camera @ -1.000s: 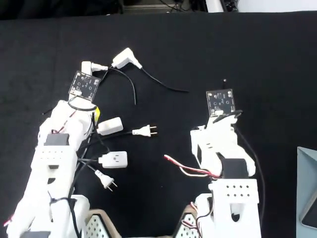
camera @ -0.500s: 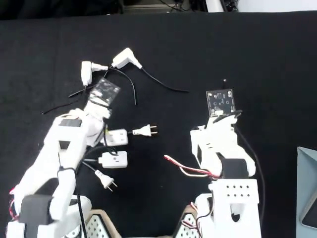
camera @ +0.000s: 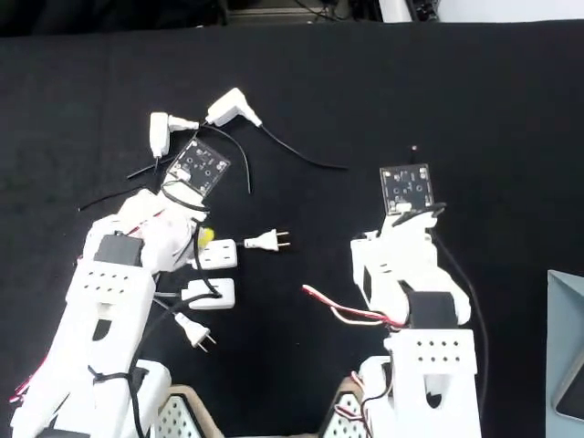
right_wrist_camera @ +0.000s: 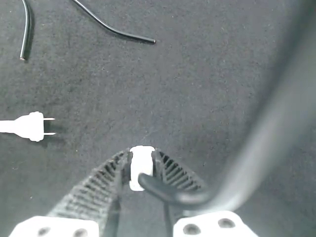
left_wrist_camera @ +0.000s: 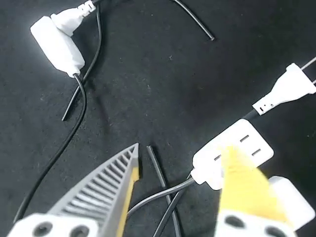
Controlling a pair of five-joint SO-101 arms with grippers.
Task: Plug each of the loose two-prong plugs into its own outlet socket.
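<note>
My left gripper [left_wrist_camera: 182, 150] stands open over the black cloth, its yellow finger [left_wrist_camera: 242, 182] just above a white outlet socket [left_wrist_camera: 232, 153] [camera: 219, 254]. A loose two-prong plug [left_wrist_camera: 286, 89] [camera: 265, 241] lies just beyond that socket. In the high view a second socket [camera: 210, 293] and another loose plug [camera: 193, 330] lie closer to the arm's base. My right gripper [right_wrist_camera: 141, 157] is shut on a small white plug [right_wrist_camera: 140, 170] with a thick black cord [right_wrist_camera: 207, 192], held low over the cloth. The loose plug [right_wrist_camera: 29, 126] lies off to its side.
A white socket with a plug seated in it [camera: 159, 132] [left_wrist_camera: 57, 44] and an angled white plug [camera: 233, 108] lie at the back left, with thin black cords [camera: 301, 155] trailing. A grey bin [camera: 566, 347] stands at the right edge.
My left arm has swung from the back left toward the middle, and its gripper now sits at the nearer socket, which has shifted a little toward the front. The right arm has not moved.
</note>
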